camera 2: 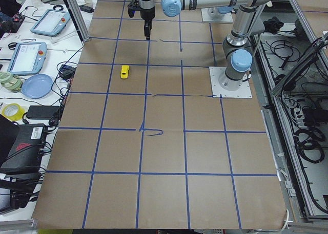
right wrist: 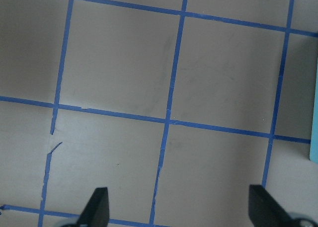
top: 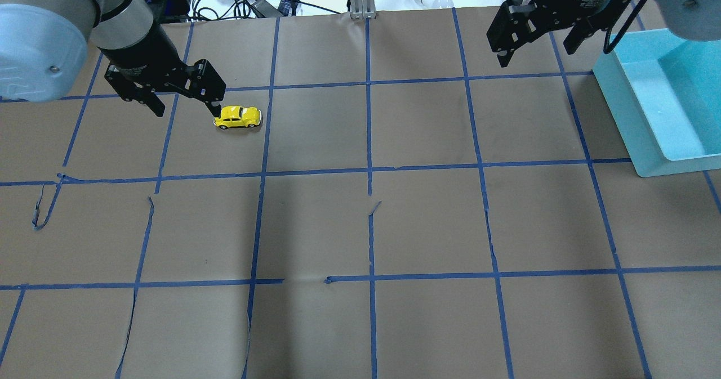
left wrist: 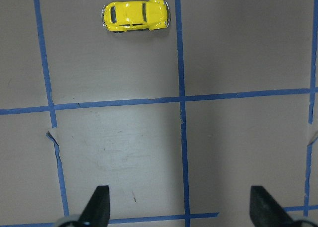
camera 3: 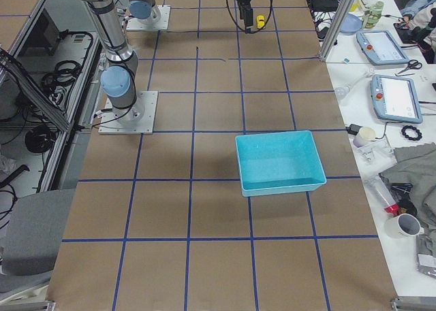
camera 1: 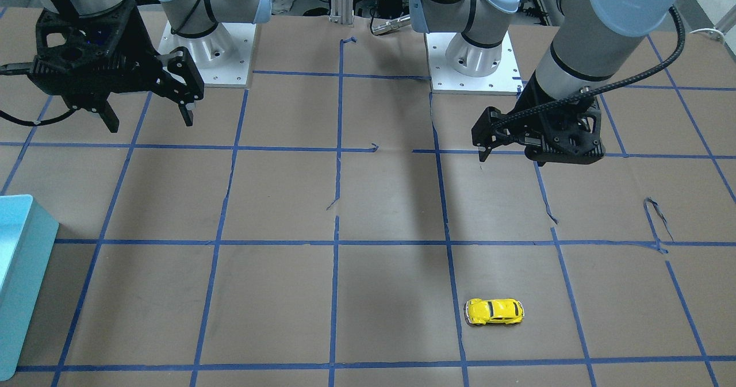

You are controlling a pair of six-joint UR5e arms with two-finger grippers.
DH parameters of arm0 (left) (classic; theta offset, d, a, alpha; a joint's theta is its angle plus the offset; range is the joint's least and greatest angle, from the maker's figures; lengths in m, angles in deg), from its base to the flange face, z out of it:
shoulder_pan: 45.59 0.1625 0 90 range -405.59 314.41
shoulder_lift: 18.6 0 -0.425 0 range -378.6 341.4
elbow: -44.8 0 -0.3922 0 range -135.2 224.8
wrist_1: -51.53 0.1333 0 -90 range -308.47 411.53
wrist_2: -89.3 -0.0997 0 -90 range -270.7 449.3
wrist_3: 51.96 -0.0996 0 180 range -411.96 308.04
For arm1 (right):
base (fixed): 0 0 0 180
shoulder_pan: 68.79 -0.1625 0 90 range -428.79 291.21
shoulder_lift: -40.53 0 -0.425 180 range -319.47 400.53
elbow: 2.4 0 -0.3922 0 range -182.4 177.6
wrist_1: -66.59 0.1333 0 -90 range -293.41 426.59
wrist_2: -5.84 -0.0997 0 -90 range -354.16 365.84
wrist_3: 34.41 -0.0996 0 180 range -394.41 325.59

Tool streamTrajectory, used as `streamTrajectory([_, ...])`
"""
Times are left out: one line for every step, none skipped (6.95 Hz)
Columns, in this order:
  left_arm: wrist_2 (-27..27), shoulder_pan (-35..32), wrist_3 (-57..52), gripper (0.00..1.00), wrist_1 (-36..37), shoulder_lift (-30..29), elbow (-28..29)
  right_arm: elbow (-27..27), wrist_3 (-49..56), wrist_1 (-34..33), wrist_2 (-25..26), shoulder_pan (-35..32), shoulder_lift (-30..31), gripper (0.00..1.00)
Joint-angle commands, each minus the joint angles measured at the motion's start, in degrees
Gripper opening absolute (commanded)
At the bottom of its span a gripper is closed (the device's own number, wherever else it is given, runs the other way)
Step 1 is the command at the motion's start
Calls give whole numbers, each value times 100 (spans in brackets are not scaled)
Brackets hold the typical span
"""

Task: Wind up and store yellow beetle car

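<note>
The yellow beetle car (top: 238,117) stands on its wheels on the brown paper on the robot's left side, far from the base. It also shows in the front view (camera 1: 494,311) and at the top of the left wrist view (left wrist: 135,16). My left gripper (top: 186,106) is open and empty. It hangs above the table, short of the car (camera 1: 512,157), and its fingertips (left wrist: 99,204) frame bare paper. My right gripper (top: 535,52) is open and empty, raised near the teal bin (top: 622,125). Its wrist view shows only paper and tape between the fingertips (right wrist: 98,207).
The teal bin (camera 3: 281,187) sits open and empty at the table's right side, also seen in the front view (camera 1: 17,283). Blue tape lines grid the paper, torn in spots. Arm bases (camera 1: 474,59) stand at the robot's edge. Clutter lies beyond the far edge.
</note>
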Motion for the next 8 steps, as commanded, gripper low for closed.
streamTrajectory([-2, -3, 0, 100, -5, -5, -3, 0, 0, 2, 0, 0, 0, 100])
streamTrajectory([-2, -3, 0, 100, -5, -5, -3, 0, 0, 2, 0, 0, 0, 100])
streamTrajectory([-2, -3, 0, 100, -5, -5, -3, 0, 0, 2, 0, 0, 0, 100])
streamTrajectory([-11, -3, 0, 100, -5, -5, -3, 0, 0, 2, 0, 0, 0, 100])
streamTrajectory([6, -3, 18, 100, -5, -31, 14, 0, 0, 11, 0, 0, 0, 100])
streamTrajectory([-2, -12, 18, 100, 4, -14, 15, 9, 0, 2, 0, 0, 0, 100])
streamTrajectory([7, -3, 18, 100, 4, -14, -3, 0, 0, 11, 0, 0, 0, 100])
streamTrajectory([-54, 23, 18, 100, 22, -75, 6, 9, -9, 11, 0, 0, 0, 100])
